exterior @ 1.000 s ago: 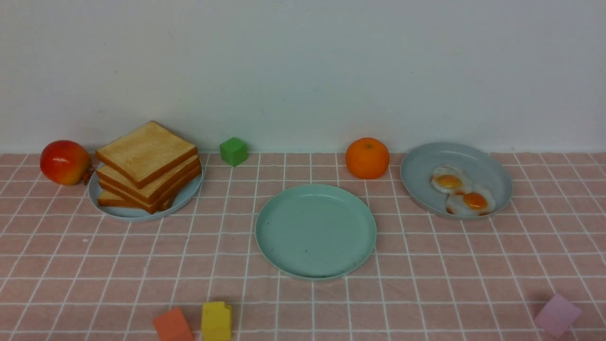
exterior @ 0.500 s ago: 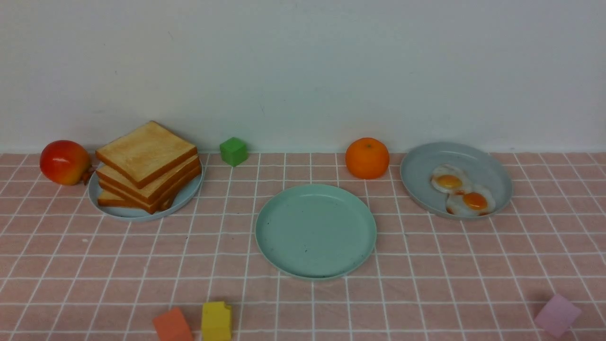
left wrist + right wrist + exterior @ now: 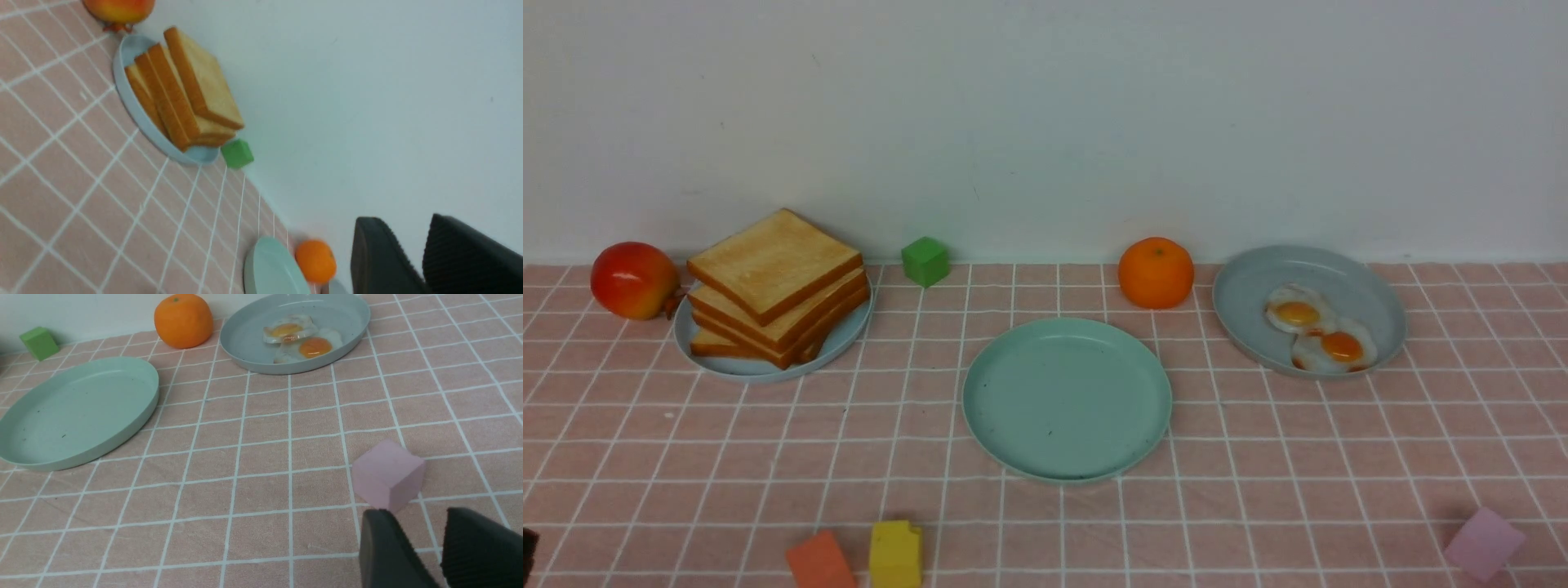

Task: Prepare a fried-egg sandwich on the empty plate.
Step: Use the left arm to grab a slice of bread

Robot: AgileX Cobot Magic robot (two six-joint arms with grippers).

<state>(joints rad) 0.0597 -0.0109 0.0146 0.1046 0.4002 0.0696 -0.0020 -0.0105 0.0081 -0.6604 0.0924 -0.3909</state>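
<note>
No readable text, no labels, brands, numbers or signs anywhere

The round mint-green plastic plate (image 3: 1067, 400) lies in the middle. Behind-left, square toy toast slices (image 3: 776, 286) are stacked on a pale blue plate (image 3: 756, 369); behind-right, two toy fried eggs (image 3: 1319, 331) lie in a grey-blue plate (image 3: 1258, 294).

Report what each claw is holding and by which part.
Nothing is held. The left claw and the right claw both stand open with bare gaps; the toast stack and fried eggs lie untouched.
</note>
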